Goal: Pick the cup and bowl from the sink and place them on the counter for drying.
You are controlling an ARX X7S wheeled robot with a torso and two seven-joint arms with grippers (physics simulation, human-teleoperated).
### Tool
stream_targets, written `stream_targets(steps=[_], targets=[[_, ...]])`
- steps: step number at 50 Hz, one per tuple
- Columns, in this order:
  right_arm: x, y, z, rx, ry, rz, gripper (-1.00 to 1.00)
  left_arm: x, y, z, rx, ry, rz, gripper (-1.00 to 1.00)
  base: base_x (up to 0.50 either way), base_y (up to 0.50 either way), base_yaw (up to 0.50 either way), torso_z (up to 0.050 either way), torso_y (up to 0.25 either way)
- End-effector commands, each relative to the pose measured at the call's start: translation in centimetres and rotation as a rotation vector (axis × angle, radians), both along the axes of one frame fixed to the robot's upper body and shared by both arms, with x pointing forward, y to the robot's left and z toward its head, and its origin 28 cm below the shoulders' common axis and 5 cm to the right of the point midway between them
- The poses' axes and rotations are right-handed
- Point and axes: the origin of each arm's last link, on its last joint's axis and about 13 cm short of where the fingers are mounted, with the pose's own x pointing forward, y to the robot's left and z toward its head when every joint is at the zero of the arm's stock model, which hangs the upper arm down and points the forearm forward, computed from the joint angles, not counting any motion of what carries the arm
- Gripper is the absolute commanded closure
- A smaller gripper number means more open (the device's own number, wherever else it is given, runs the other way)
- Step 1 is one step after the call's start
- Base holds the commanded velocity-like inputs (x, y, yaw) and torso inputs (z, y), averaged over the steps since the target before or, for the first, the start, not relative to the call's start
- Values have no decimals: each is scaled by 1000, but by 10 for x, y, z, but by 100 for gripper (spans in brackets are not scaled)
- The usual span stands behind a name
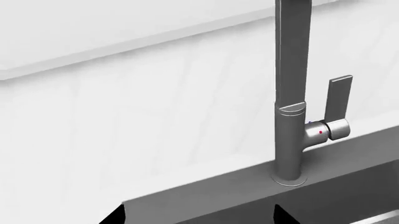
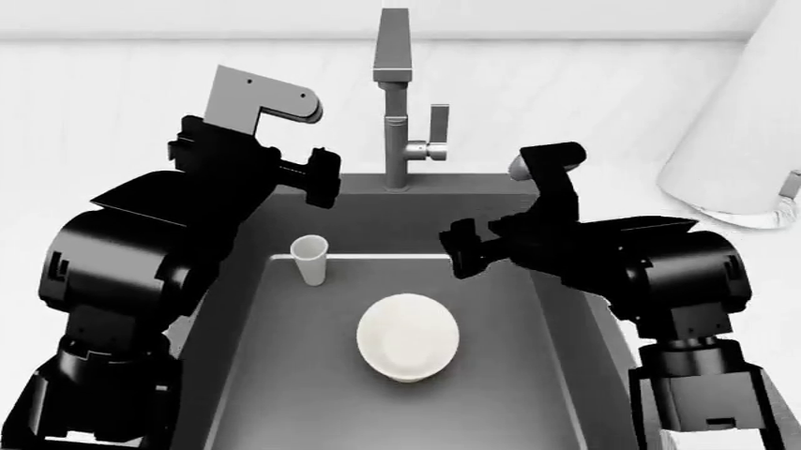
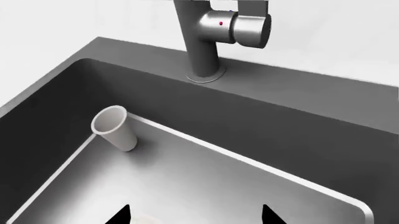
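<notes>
L wrist view: nearest the cam, two dark fingertips [image 1: 113, 215] of the L gripper [image 1: 196, 217] poke in at the frame edge, set wide apart w/ nothing between them, over the dark rim of the sink [image 1: 206, 198]. Beyond stands the tall grey faucet [image 1: 292, 93] w/ side lever, base on the rim; white wall behind. Cup and bowl not in this view. Head view: both black arms fill the near corners. L gripper [image 2: 323, 176] hangs above the sink's back-left rim, near the faucet [image 2: 398, 103]; opening cannot be judged here. R gripper [image 2: 460, 248] hangs over the basin's back-right part; opening likewise unclear here. Cup [image 2: 309, 259] upright at the basin's back-left, near the back wall. Bowl [image 2: 407, 336] sits mid-basin, appears open side up, well apart from cup. White counter [image 2: 100, 103] surrounds sink; a large white roll [image 2: 738, 141] at far right. R wrist view: two dark fingertips [image 3: 119, 215] of the R gripper [image 3: 196, 217] at frame edge, spread wide, holding nothing, above the basin floor. Cup [image 3: 115, 128] stands beyond, open mouth visible, just beside the sink [image 3: 299, 135] wall; faucet base [image 3: 204, 70] on the rim behind.
</notes>
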Motion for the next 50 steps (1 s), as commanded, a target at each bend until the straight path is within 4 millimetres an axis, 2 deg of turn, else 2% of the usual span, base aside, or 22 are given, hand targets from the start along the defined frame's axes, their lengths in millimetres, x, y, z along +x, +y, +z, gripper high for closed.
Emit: stream_targets(steps=[1, 9, 31, 44, 47, 50], targets=[[5, 10, -24, 14, 99, 45, -100, -4, 7, 3, -13, -11, -2, -100, 0, 0, 0, 0, 0], [3, 14, -42, 63, 167, 40, -100, -3, 11, 5, -13, -12, 0, -100, 0, 0, 0, 0, 0], [-13, 26, -101, 131, 309, -3, -100, -5, 6, -6, -21, -2, 6, -100, 0, 0, 0, 0, 0], [-14, 32, -114, 128, 331, 24, -100, -5, 6, -7, -17, 1, 6, -100, 0, 0, 0, 0, 0], [-21, 40, -115, 105, 341, 60, -100, -6, 6, -8, -27, -9, -6, -100, 0, 0, 0, 0, 0], [-20, 37, -119, 103, 348, 43, -100, -7, 7, -7, -31, -13, -9, -100, 0, 0, 0, 0, 0]])
